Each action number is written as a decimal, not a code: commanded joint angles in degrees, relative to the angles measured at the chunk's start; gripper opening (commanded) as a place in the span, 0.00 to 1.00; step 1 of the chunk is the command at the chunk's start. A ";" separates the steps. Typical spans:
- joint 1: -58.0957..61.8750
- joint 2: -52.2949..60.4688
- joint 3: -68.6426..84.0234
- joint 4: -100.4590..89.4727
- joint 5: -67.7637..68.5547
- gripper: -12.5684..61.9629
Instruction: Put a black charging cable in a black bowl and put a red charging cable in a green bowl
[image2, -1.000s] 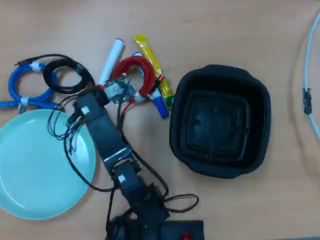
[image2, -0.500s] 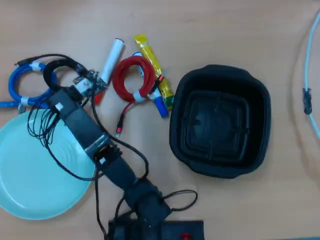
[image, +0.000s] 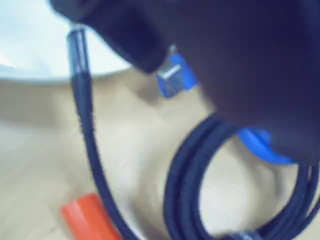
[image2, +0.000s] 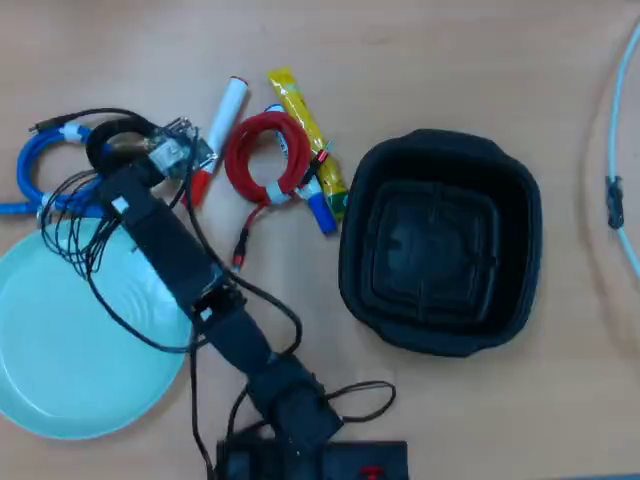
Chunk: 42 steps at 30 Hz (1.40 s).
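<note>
Fingers (image2: 150, 150): poised over the black charging cable (image2: 105, 140) at the upper left of the overhead view. Spread or pressed together: cannot tell. The wrist body hides the tips from above, and the wrist view is blurred, with a dark mass filling its upper right.

Wrist view: black coil (image: 200, 170) very close under the camera, its loose tail running down the left of the frame. A blue plug (image: 175, 80) of the blue cable sits just beyond it. An orange-red cap (image: 85, 220) shows at lower left.

Outward, overhead view: blue cable (image2: 40, 165) overlaps the black coil on its left. White marker (image2: 218, 125) lies just right of the wrist. Red charging cable (image2: 262, 155) rests on the worktop (image2: 450, 60), beside a yellow tube (image2: 308, 135). Green bowl (image2: 50, 370) is at lower left, black bowl (image2: 440, 240) at right, both without cables.

Risks (judgement):
- Black and blue coils interlace, so a pinch may take both or drag the blue one.
- Long tail may snag on the marker or trail outside the black bowl.
- Arm's own wires hang near the coil and may catch.
</note>
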 joint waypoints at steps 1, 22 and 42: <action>0.79 -2.64 -5.71 -6.77 -7.38 0.58; -3.25 -15.21 -6.77 -14.41 11.07 0.58; -2.90 -15.82 -6.77 -11.69 4.39 0.09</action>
